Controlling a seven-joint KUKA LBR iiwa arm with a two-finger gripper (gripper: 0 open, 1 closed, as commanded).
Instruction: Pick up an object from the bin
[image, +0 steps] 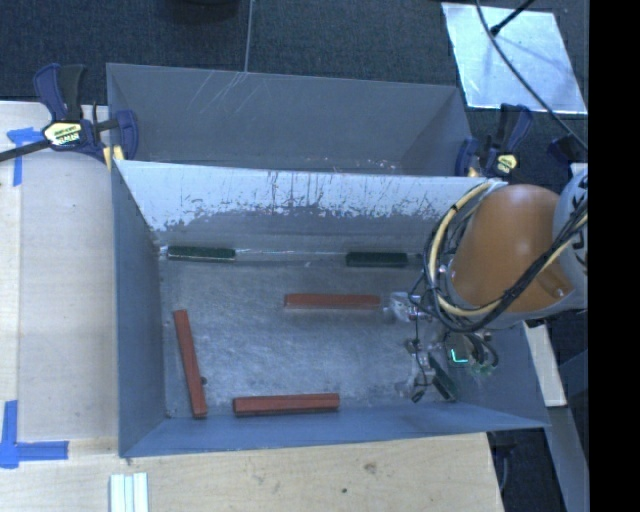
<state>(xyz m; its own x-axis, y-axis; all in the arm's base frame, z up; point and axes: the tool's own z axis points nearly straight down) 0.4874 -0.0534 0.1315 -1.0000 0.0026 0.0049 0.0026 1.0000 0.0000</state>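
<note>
The claw (428, 378) hangs low right at a dark green bar in the grey metal bin (300, 200); whether it is released or clenched cannot be told. To its left and farther back lies a flat reddish-brown wooden bar (332, 300). A second reddish-brown bar (286, 404) lies left along the front wall, and another dark green bar (377, 260) lies behind.

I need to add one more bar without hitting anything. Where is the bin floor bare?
Widest bare patch: mid-floor, between the middle brown bar, the left brown bar and the front brown bar. A narrower strip lies below the left green bar and right green bar. The right end is crowded by the claw.
</note>
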